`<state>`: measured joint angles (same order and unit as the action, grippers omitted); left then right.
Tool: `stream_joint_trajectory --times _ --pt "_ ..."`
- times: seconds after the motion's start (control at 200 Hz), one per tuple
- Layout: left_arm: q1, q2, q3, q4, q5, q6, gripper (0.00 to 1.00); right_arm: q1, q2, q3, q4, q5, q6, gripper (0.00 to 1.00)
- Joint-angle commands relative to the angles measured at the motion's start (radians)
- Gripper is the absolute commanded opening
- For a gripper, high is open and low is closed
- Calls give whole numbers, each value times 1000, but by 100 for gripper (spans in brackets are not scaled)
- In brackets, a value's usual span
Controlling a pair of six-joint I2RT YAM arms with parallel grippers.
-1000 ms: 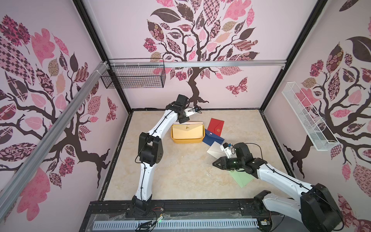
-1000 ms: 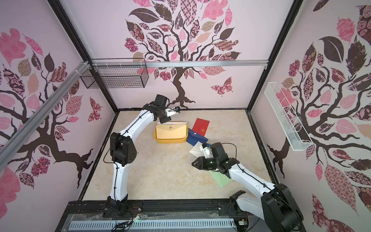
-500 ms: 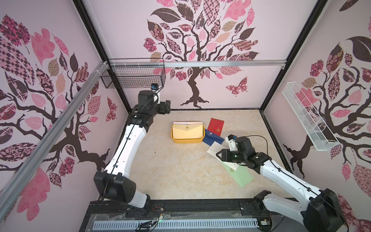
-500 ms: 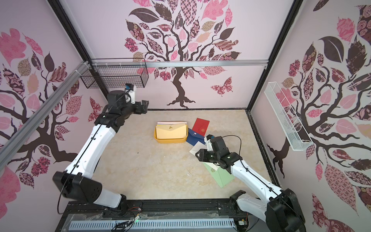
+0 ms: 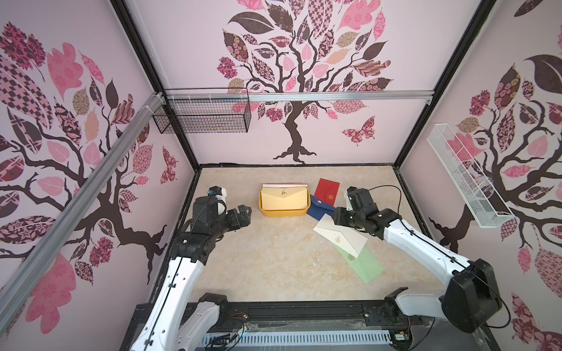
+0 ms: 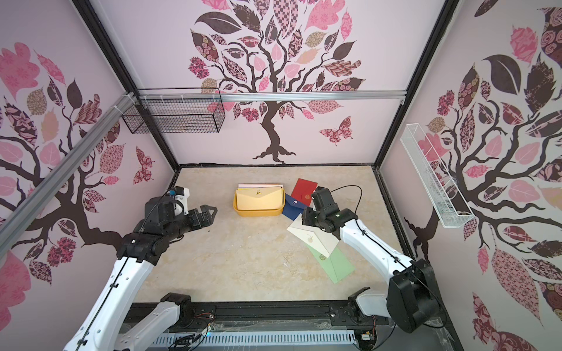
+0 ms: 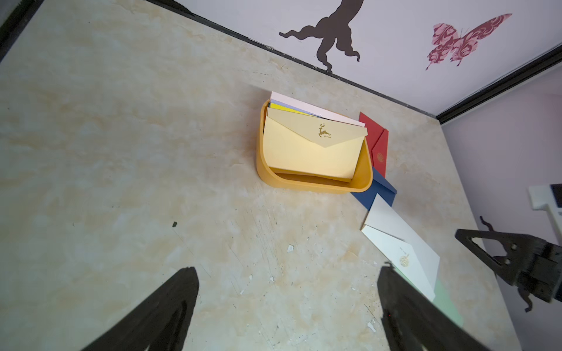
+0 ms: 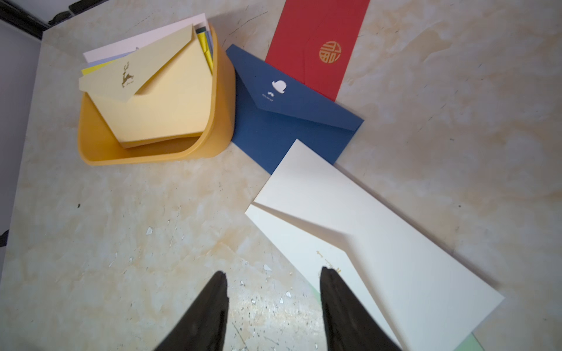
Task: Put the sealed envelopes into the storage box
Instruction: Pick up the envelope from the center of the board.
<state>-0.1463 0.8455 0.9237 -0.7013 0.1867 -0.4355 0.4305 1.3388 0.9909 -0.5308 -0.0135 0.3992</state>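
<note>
The yellow-orange storage box (image 5: 282, 213) stands at the back middle of the floor and holds several sealed envelopes, a cream one with a deer emblem (image 5: 284, 199) on top. Right of it on the floor lie a red envelope (image 5: 327, 190), a navy one (image 5: 317, 209), a white one (image 5: 342, 235) and a light green one (image 5: 366, 266), overlapping. My left gripper (image 5: 245, 216) hangs open and empty left of the box. My right gripper (image 8: 273, 272) is open just over the white envelope's (image 8: 380, 243) near edge, one fingertip above its flap.
A black wire basket (image 5: 206, 115) hangs on the back wall at the left. A white mesh tray (image 5: 465, 179) hangs on the right wall. The black front rail (image 5: 304, 313) carries both arm bases. Bare floor lies between the arms.
My left arm has left the box, swung out to the left wall and come up beside the box with its jaws opened wide. My right gripper moved back over the white envelope and opened wider.
</note>
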Motion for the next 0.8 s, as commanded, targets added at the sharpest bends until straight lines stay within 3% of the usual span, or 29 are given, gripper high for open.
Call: stream_joint_trajectory --times 0.0,0.16,0.345,0.43,0.58,0.79 --pt "0 -29 -66 -45 77 -152 97 -49 87 63 -42 29 -15 51" --pt "0 -43 -148 -43 202 -196 97 -69 186 124 -61 25 -39 51" --pt "-2 -49 -215 -23 298 -241 83 -76 308 160 -68 -35 -45 46" --pt "-29 -48 -239 -10 301 -255 77 -75 348 167 -81 -72 -34 44" --pt "-101 -30 -242 -9 251 -256 77 -75 381 141 -76 -100 -22 44" --pt "-123 -7 -265 22 261 -261 77 -77 388 86 -69 -150 -71 50"
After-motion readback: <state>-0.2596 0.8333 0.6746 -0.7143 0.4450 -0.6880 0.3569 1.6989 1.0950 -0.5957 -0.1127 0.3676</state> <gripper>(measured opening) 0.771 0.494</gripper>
